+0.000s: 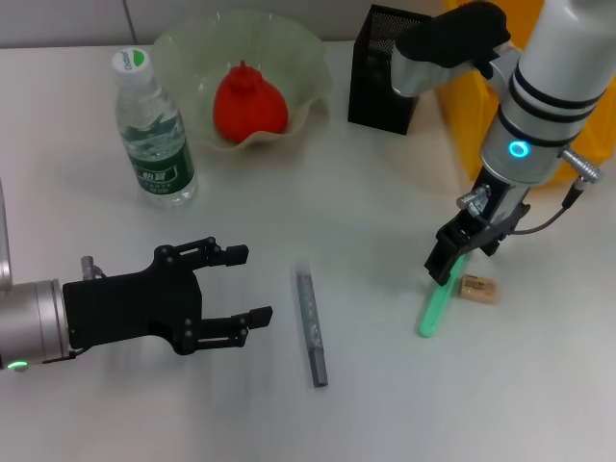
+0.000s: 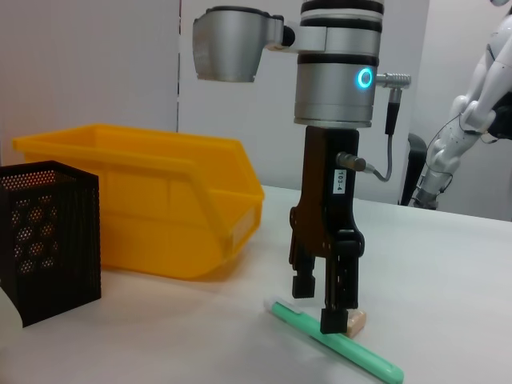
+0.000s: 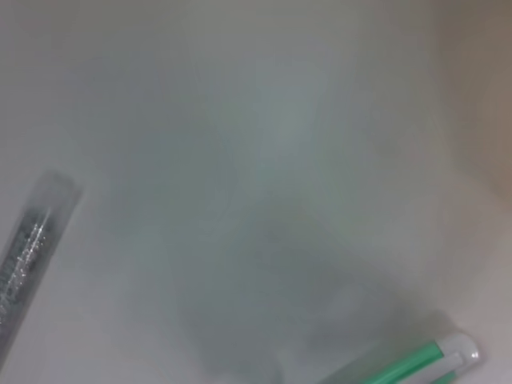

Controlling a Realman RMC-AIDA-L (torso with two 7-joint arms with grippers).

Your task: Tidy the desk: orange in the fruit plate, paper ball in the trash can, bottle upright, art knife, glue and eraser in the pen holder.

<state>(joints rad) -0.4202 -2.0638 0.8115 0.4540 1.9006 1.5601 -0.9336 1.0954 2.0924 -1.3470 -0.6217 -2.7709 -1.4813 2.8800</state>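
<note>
The orange (image 1: 248,101) lies in the fruit plate (image 1: 183,48) at the back. Left of it the bottle (image 1: 154,130) stands upright. The glue (image 1: 433,303) (image 2: 336,344) (image 3: 416,364) lies on the table at the right, with the eraser (image 1: 477,288) (image 2: 354,322) just beside it. My right gripper (image 1: 448,260) (image 2: 320,302) is lowered onto the glue's white-tipped end, open, with a finger on each side. The art knife (image 1: 311,327) (image 3: 28,256) lies mid-table. My left gripper (image 1: 245,284) hovers open to the left of it. The paper ball is out of view.
The pen holder (image 1: 385,67) (image 2: 48,232) stands at the back right. The trash can (image 1: 457,96) (image 2: 144,200) sits right of it, partly hidden behind my right arm.
</note>
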